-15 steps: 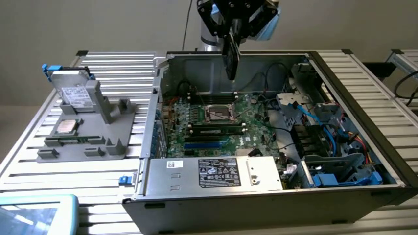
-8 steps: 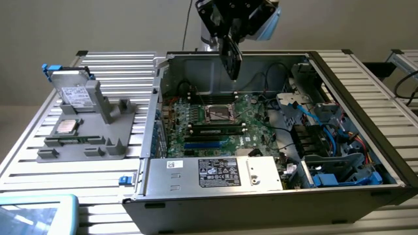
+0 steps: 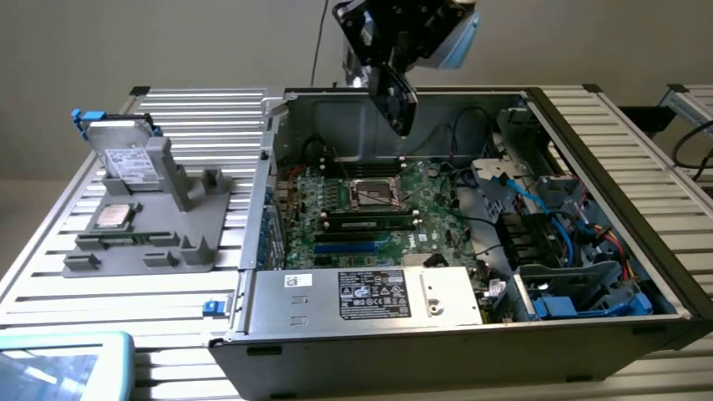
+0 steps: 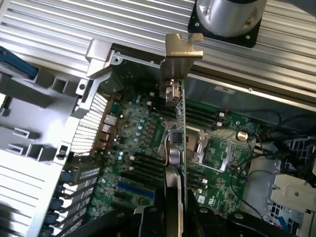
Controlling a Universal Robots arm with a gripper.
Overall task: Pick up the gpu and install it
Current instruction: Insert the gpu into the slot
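The gpu [image 3: 393, 100] is a slim black card that hangs edge-down above the open computer case [image 3: 602, 159], over the back part of the green motherboard [image 3: 373, 213]. My gripper [image 3: 388, 63] is shut on its upper end. In the wrist view the gpu [image 4: 175, 143] appears edge-on, with its silver metal bracket [image 4: 181, 47] at the far end, and my gripper [image 4: 173, 219] clamps it from both sides. The card floats above the motherboard [image 4: 133, 148], apart from its slots, near the processor socket [image 4: 215, 150].
A grey fixture [image 3: 167, 238] on the slatted table at the exterior view's left carries a silver drive [image 3: 125, 154] and a square processor chip [image 3: 115, 215]. Inside the case are the power supply [image 3: 362, 296], memory sticks [image 3: 368, 221] and cable bundles [image 3: 535, 225]. A screen corner [image 3: 56, 363] sits at the front left.
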